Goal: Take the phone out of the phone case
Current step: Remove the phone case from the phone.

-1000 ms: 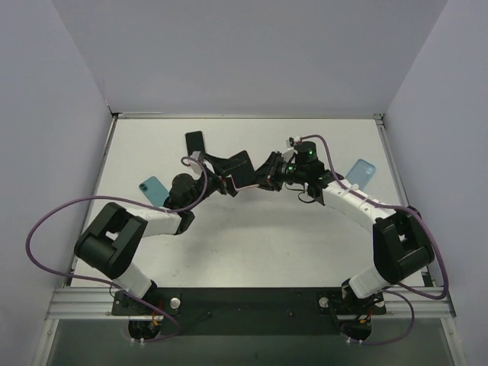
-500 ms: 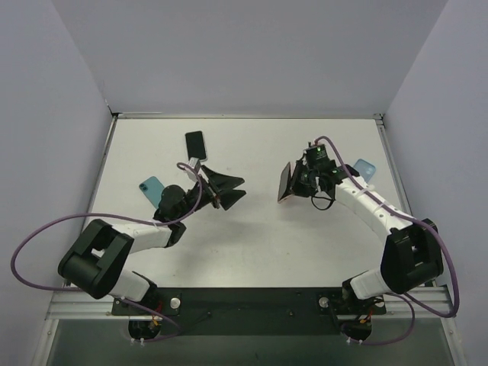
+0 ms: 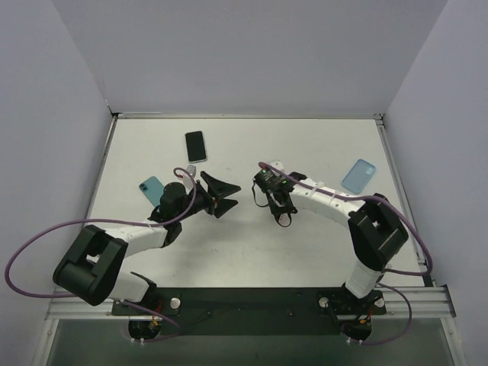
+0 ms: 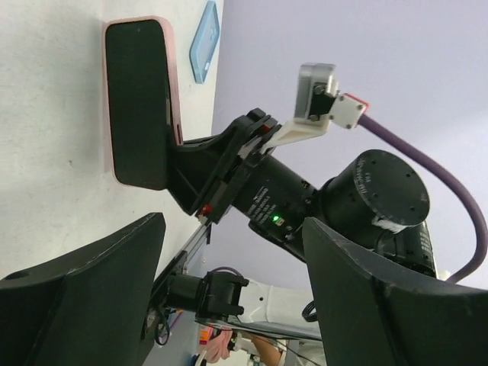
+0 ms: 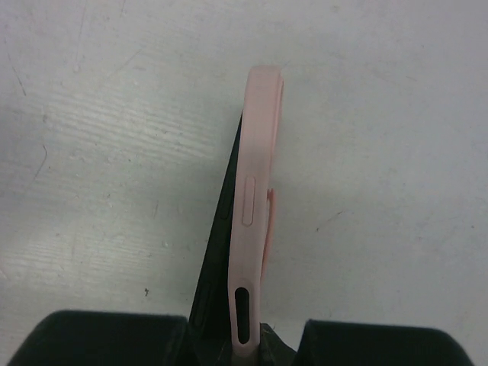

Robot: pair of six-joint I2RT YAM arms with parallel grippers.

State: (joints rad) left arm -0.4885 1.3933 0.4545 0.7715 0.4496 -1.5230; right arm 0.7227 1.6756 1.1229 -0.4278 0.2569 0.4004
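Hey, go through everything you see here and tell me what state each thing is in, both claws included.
left claw: open, empty.
right claw: shut on the pink-cased phone.
pink-cased phone: case on, screen dark, held on edge, low over the table.
black phone: bare, flat on the table, screen dark.
teal case: flat on the table, untouched.
light blue case: flat on the table, untouched.

Bright, even overhead light fills the top view; the white desk (image 3: pixel 305 252) carries only faint, soft shadows beneath the arms (image 3: pixel 328 200). At 6 o'clock in the left wrist view, the left claw (image 4: pixel 232 229) is dark and soft. The right wrist view renders the pink case (image 5: pixel 255 191) sharp.
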